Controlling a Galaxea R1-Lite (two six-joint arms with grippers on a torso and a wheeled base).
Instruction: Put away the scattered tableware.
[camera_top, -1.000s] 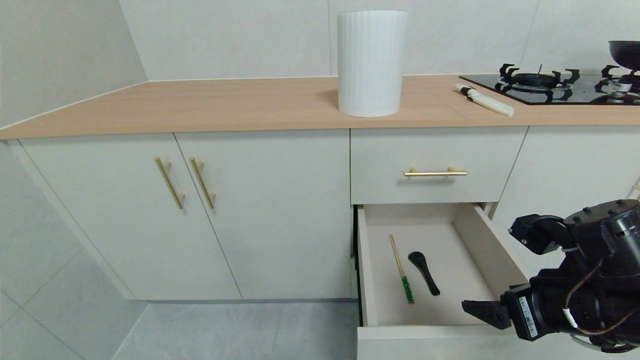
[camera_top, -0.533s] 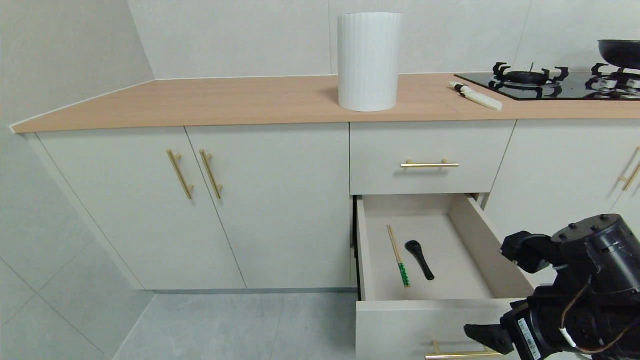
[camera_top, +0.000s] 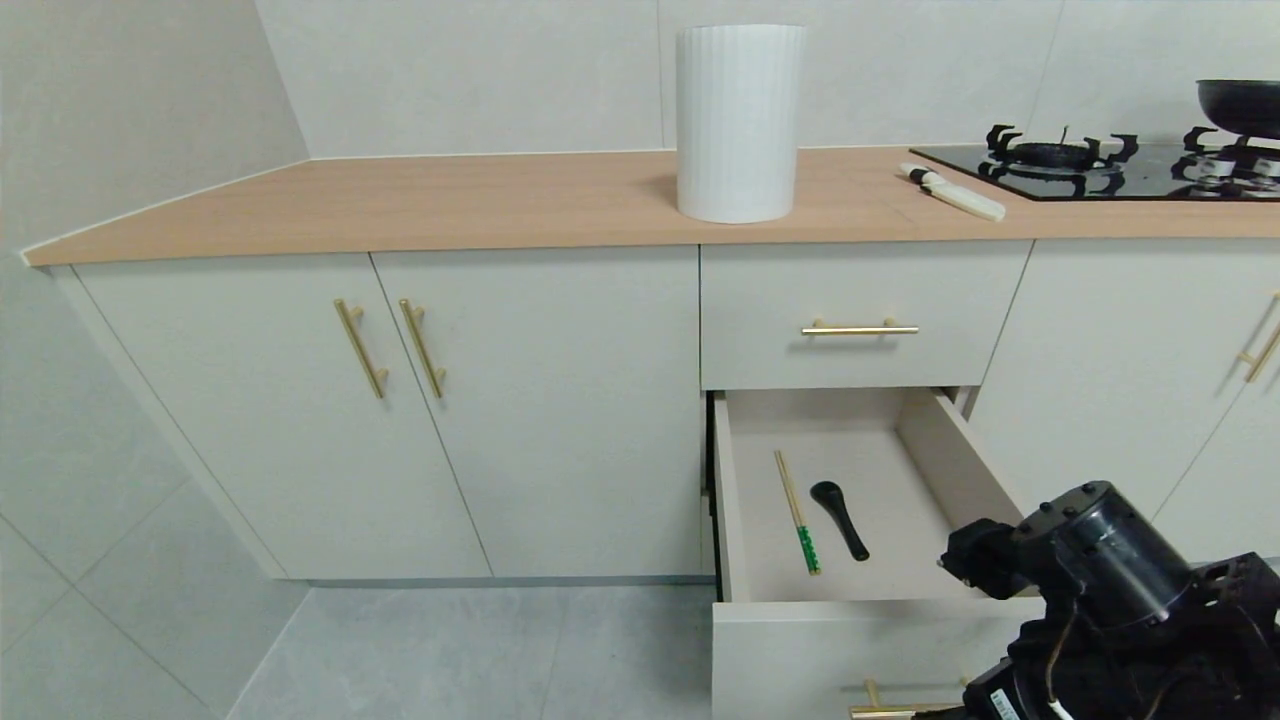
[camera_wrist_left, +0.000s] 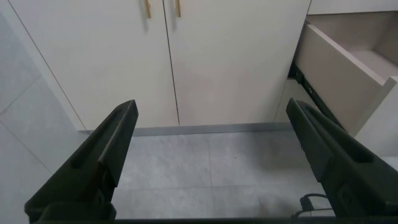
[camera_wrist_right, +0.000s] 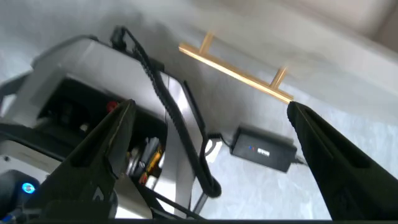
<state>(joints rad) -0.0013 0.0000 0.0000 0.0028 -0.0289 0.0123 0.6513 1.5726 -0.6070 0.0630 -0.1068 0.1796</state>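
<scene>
Wood-toned countertop (camera_top: 450, 205) runs along a tiled wall, above pale cabinet doors (camera_top: 400, 420) with gold bar handles.

1. Countertop: a white ribbed cylinder (camera_top: 738, 120) stands upright. To its right a pale knife-like utensil (camera_top: 952, 193) lies flat, just beside a black gas hob (camera_top: 1080, 165) that carries a dark pan (camera_top: 1240, 100).
2. Drawers: the upper drawer (camera_top: 860, 295) is closed. The lower drawer (camera_top: 962, 470) below it is pulled out.
3. Tableware: a pair of chopsticks (camera_top: 797, 512) with green tips lies flat on the lower drawer floor, towards its left wall. A black spoon (camera_top: 838, 518) lies just beside them on the right, bowl end towards the back. The two do not touch.
4. Right arm (camera_top: 1100, 570): positioned low, at the front right corner of the lower drawer. The right gripper (camera_wrist_right: 210, 109) has its fingers spread wide and holds nothing. The gold drawer handle (camera_wrist_right: 236, 68) lies ahead of it, not between the fingers.
5. Left gripper (camera_wrist_left: 211, 106): fingers spread wide, nothing held, hanging over the grey floor tiles (camera_wrist_left: 205, 168) in front of the cabinet doors, with the side of the lower drawer in view nearby
</scene>
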